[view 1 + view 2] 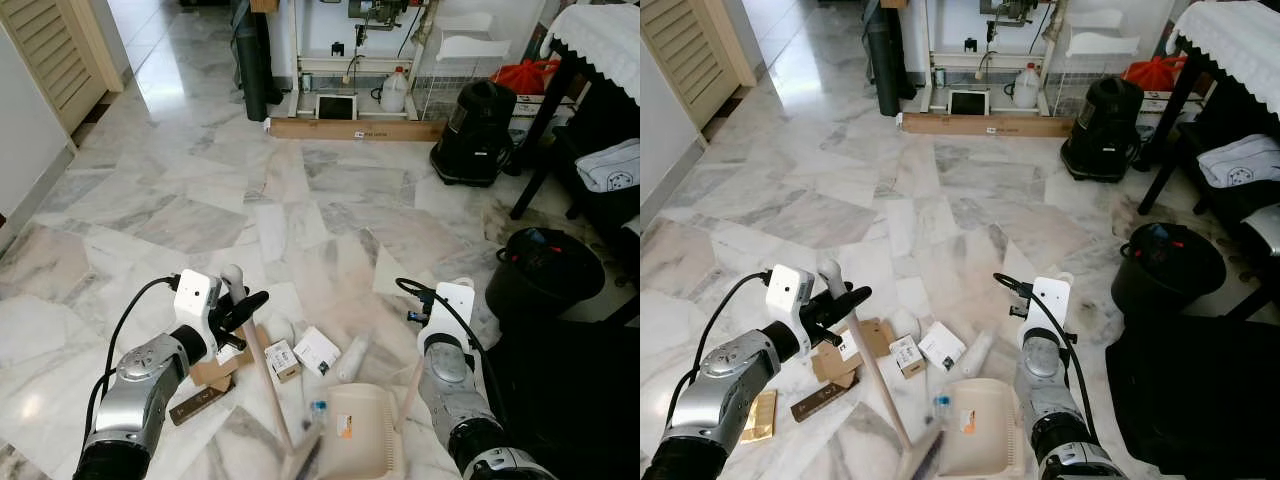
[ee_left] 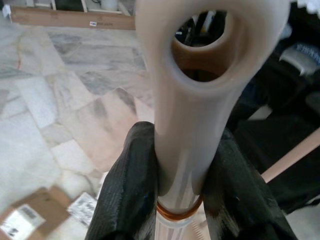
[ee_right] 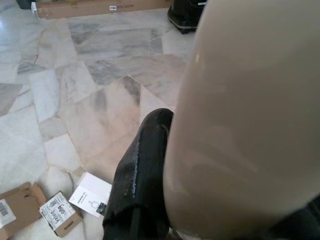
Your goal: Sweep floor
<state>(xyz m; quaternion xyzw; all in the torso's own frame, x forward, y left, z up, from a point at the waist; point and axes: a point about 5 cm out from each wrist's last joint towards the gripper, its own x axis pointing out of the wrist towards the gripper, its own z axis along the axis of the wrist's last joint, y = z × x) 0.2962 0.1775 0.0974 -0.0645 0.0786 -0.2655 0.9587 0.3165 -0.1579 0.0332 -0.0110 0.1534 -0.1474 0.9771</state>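
Left claw (image 2: 182, 192) grips broom handle (image 2: 192, 100); bristles cropped.

Small boxes (image 1: 300, 355) lay at lower centre, the dustpan (image 1: 362, 432) below them, a bucket (image 1: 543, 270) at right.

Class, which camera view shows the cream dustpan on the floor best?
The right eye view: the dustpan lies almost whole, open toward the small boxes. The left eye view shows it cut off by the picture's lower edge. The right wrist view shows its handle, close and blurred, in the right gripper.
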